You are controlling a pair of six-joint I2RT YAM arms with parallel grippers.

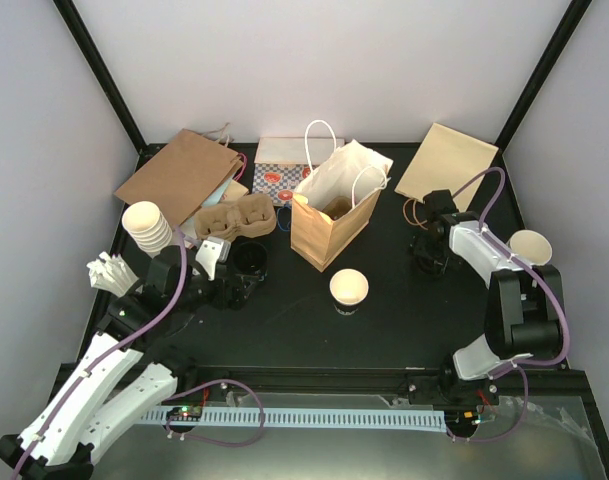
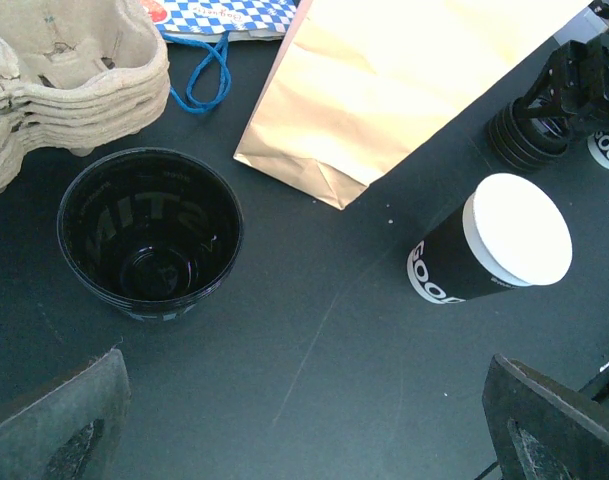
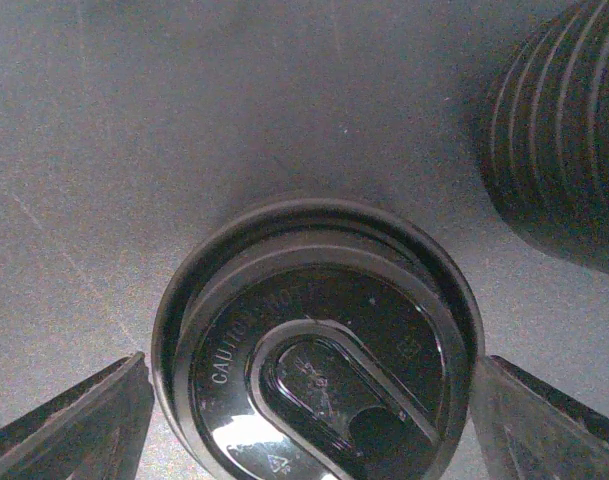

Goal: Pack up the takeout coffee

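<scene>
One takeout coffee, a small black cup (image 2: pixel 149 235) with a dark inside, stands upright on the black table beside the cardboard tray (image 2: pixel 64 80); from above the cup (image 1: pixel 250 262) is just in front of the tray (image 1: pixel 234 220). My left gripper (image 2: pixel 304 410) is open and empty, a little short of the cup and apart from it. My right gripper (image 3: pixel 314 400) is open, one finger on each side of a black sip lid (image 3: pixel 314 350) lying flat on the table. In the top view the right gripper (image 1: pixel 427 258) is right of the brown paper bag (image 1: pixel 329 215).
A black paper cup with a white inside (image 1: pixel 349 290) stands mid-table. A stack of black lids (image 3: pixel 564 150) sits beside the single lid. Stacked white cups (image 1: pixel 147 225), flat brown bags (image 1: pixel 179 175) and a white cup (image 1: pixel 531 247) lie around the edges.
</scene>
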